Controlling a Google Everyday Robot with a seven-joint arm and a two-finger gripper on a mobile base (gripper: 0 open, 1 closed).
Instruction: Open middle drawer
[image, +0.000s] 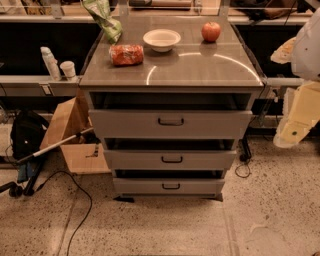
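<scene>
A grey cabinet (170, 70) stands in the centre with three stacked drawers. The middle drawer (130, 160) has a flat grey front of medium height with a small dark bar handle (172, 159) at its centre. A dark gap shows above its front. The taller top drawer (125, 124) is above it and the shortest bottom drawer (135, 187) is below. My arm hangs at the right edge, and my gripper (291, 132) is at its pale lower end. It is well right of the cabinet, about level with the top drawer, and touches nothing.
On the cabinet top lie a red apple (211, 31), a white bowl (161, 39), an orange-red packet (126, 54) and a green bag (105, 17). A cardboard box (75, 135), a black backpack (27, 137), a pole and cables are on the floor at the left.
</scene>
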